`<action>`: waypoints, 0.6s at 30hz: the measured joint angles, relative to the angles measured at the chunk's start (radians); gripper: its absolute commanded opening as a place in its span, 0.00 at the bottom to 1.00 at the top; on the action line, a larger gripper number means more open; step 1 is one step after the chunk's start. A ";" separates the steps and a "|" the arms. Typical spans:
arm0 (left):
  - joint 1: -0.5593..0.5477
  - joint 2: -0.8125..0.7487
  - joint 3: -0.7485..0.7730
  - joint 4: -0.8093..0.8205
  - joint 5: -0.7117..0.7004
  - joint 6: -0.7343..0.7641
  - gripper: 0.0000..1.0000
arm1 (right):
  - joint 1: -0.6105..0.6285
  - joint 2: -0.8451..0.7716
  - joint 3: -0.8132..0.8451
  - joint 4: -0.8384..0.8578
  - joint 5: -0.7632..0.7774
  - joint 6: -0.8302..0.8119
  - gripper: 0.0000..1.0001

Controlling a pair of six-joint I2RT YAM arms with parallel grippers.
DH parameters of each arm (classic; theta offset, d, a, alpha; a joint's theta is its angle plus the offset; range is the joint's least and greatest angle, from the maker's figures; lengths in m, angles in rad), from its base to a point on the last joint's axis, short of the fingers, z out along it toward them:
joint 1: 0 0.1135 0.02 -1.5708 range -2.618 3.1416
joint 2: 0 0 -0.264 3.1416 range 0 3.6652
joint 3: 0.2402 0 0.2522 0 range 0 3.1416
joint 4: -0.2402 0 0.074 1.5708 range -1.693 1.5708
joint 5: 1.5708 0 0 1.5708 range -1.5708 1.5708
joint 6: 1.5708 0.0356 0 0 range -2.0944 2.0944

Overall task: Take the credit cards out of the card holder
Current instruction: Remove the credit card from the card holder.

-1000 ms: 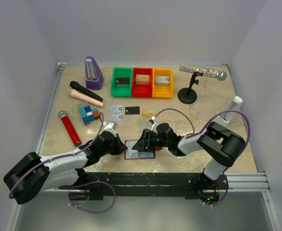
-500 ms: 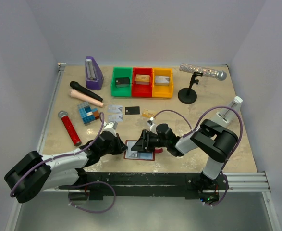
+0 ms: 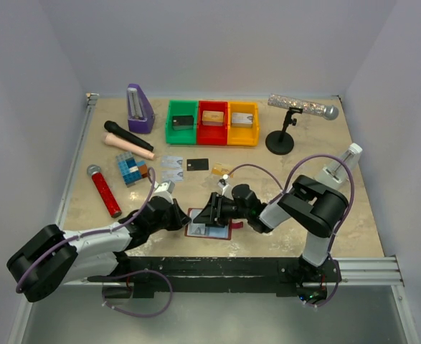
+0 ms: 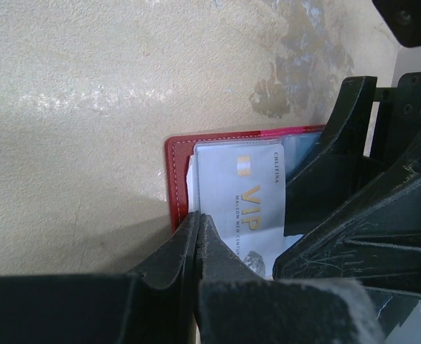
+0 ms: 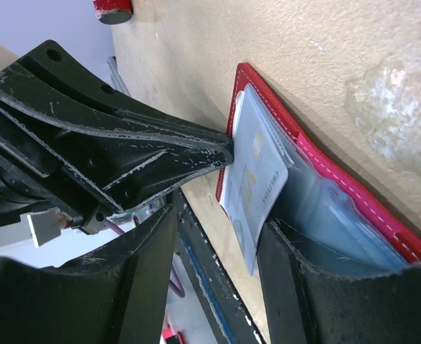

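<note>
The dark red card holder lies open near the table's front edge, with pale blue-grey lining. A silvery VIP card sticks partly out of its pocket and also shows in the right wrist view. My left gripper is shut on that card's left edge, at the holder's left side. My right gripper is open over the holder, with one finger on the lining. Two silvery cards, a black card and a gold card lie on the table behind.
Green, red and yellow trays stand at the back. There is a purple metronome, a black microphone, a red microphone, a tiled block and a glittery microphone on a stand.
My right gripper has crept a little to the left over the holder. My left gripper stays at the holder's left edge.
</note>
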 measured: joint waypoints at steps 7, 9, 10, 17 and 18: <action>0.001 -0.010 -0.006 0.000 -0.004 -0.012 0.00 | -0.004 0.019 0.024 0.000 -0.016 0.005 0.51; 0.001 -0.014 -0.008 -0.002 -0.007 -0.015 0.06 | -0.004 0.018 0.028 -0.008 -0.018 0.003 0.50; 0.001 -0.017 -0.009 -0.004 -0.008 -0.015 0.09 | -0.004 0.016 0.031 -0.018 -0.018 0.000 0.50; 0.001 -0.035 -0.009 -0.027 -0.012 -0.026 0.08 | -0.004 -0.035 0.042 -0.121 -0.019 -0.044 0.49; 0.001 -0.035 -0.010 -0.028 -0.012 -0.027 0.04 | -0.004 -0.043 0.042 -0.136 -0.019 -0.050 0.48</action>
